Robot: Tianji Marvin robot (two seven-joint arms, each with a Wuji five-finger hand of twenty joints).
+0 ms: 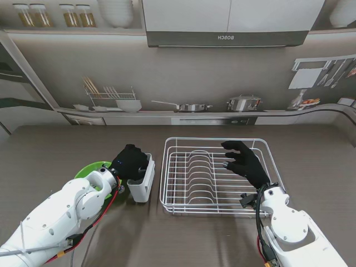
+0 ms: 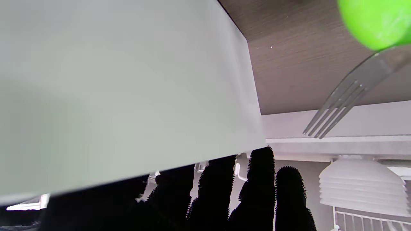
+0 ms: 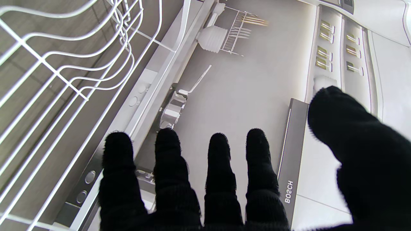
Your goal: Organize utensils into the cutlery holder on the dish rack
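Observation:
The white cutlery holder (image 1: pixel 142 187) stands on the table just left of the white wire dish rack (image 1: pixel 214 139). My left hand (image 1: pixel 129 161), in a black glove, sits over the holder's far left rim with its fingers wrapped on the wall. In the left wrist view that wall (image 2: pixel 128 80) fills most of the picture, with my left hand (image 2: pixel 244 192) against it. A metal fork (image 2: pixel 340 106) pokes out from a green plate (image 2: pixel 375 22) beside the holder. My right hand (image 1: pixel 245 164) hovers open over the rack's right side, fingers spread (image 3: pixel 224 179) and holding nothing.
The green plate (image 1: pixel 92 168) lies on the table under my left forearm. The rack's wires (image 3: pixel 64 69) have upright plate dividers in the middle. Behind the table is a printed kitchen backdrop with pots and shelves.

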